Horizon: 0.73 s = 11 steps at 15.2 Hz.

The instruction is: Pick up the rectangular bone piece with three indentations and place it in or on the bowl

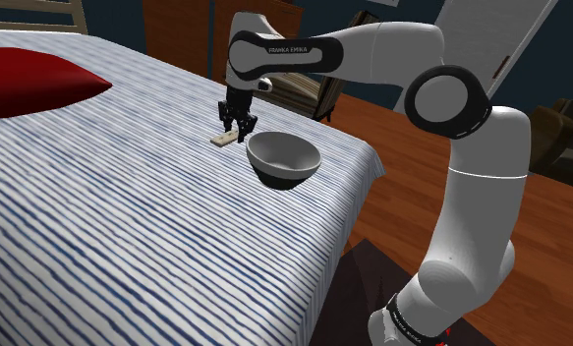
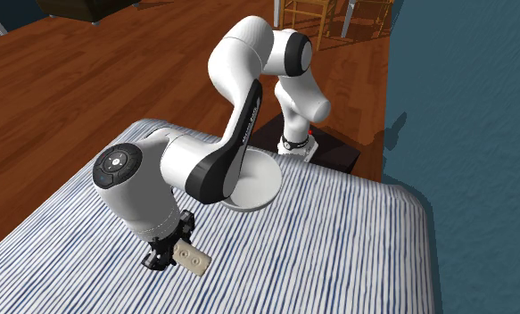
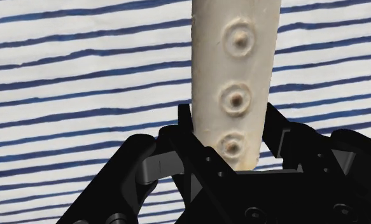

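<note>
A pale, flat rectangular bone piece point(image 3: 235, 76) with three round dimples lies on the blue-and-white striped bedcover point(image 1: 127, 226). My black gripper point(image 3: 229, 113) points down over its near end, and the two fingers press against its long sides. In the shoulder view the bone piece point(image 1: 220, 141) sticks out from under the gripper point(image 1: 237, 131), just left of the bowl point(image 1: 284, 175). That bowl is grey inside and dark outside. In the second exterior view the piece point(image 2: 195, 260) sticks out from the gripper point(image 2: 167, 259), and the arm partly hides the bowl point(image 2: 271, 192).
A red pillow point(image 1: 28, 79) rests at the far left of the bed. The mattress edge point(image 1: 358, 197) drops to a wooden floor point(image 1: 412, 167) close behind the bowl. Dark wooden furniture point(image 1: 274, 39) stands beyond the bed. The stand point(image 2: 334, 153) sits by the bed corner.
</note>
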Each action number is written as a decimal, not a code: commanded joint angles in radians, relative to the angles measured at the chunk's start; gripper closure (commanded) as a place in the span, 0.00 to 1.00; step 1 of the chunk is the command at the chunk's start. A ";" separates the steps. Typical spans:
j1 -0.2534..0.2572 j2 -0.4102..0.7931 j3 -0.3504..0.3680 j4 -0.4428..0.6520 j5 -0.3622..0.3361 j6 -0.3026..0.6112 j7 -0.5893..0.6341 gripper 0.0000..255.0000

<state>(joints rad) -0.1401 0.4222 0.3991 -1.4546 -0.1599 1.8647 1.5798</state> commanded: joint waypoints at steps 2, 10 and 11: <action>0.000 0.001 0.000 0.000 0.000 0.000 0.000 1.00; 0.005 -0.004 0.003 0.073 0.004 -0.077 -0.004 1.00; 0.007 -0.004 0.003 0.087 0.004 -0.091 -0.005 1.00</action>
<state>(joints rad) -0.1362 0.4186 0.4012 -1.3794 -0.1561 1.7867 1.5731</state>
